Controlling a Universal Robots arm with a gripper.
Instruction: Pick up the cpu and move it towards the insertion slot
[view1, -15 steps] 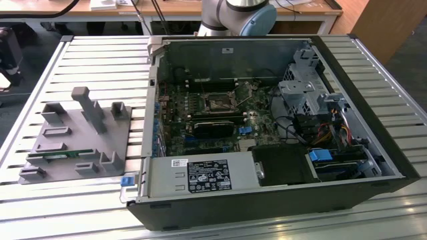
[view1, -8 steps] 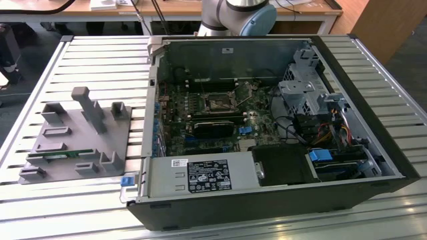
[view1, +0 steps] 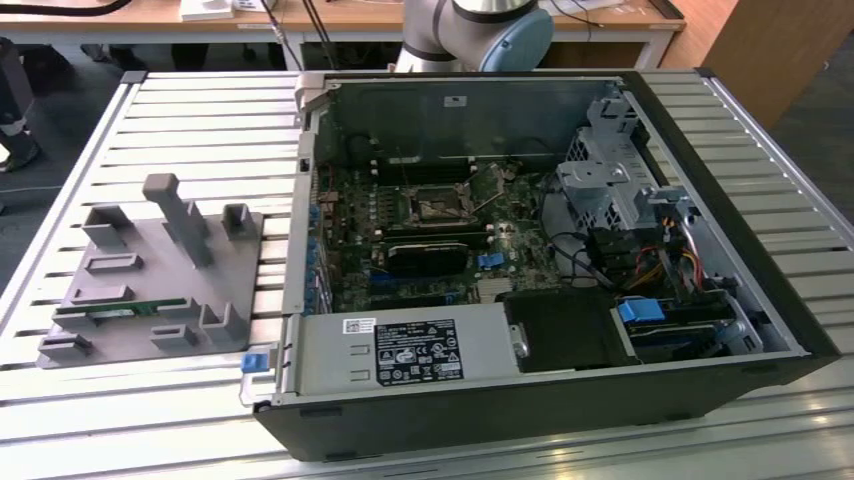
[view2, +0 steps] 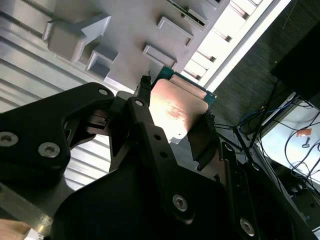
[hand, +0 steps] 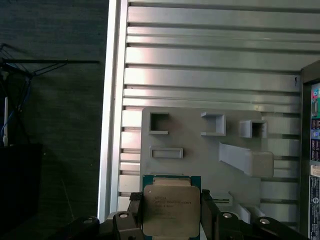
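Note:
The cpu (hand: 171, 210) (view2: 177, 107), a flat square chip with a silvery top and a thin green rim, sits between my gripper's (hand: 171, 218) (view2: 175, 121) two black fingers in both wrist views. The fingers (hand: 207, 216) press on its opposite edges, so the gripper is shut on it. The chip hangs well above the grey holder block (hand: 200, 150) (view2: 125, 30) on the slatted table. The insertion slot (view1: 438, 208), a small dark square socket with a metal frame, lies on the motherboard inside the open computer case, towards the exterior view's right of the holder block (view1: 147, 270).
The open computer case (view1: 747, 300) has tall walls, a power supply (view1: 400, 352) at its front, and drive cages and cables on the exterior view's right. The holder block has upright posts (view1: 180, 215) and holds a green memory stick (view1: 118, 314). The arm's base (view1: 481, 30) stands behind the case.

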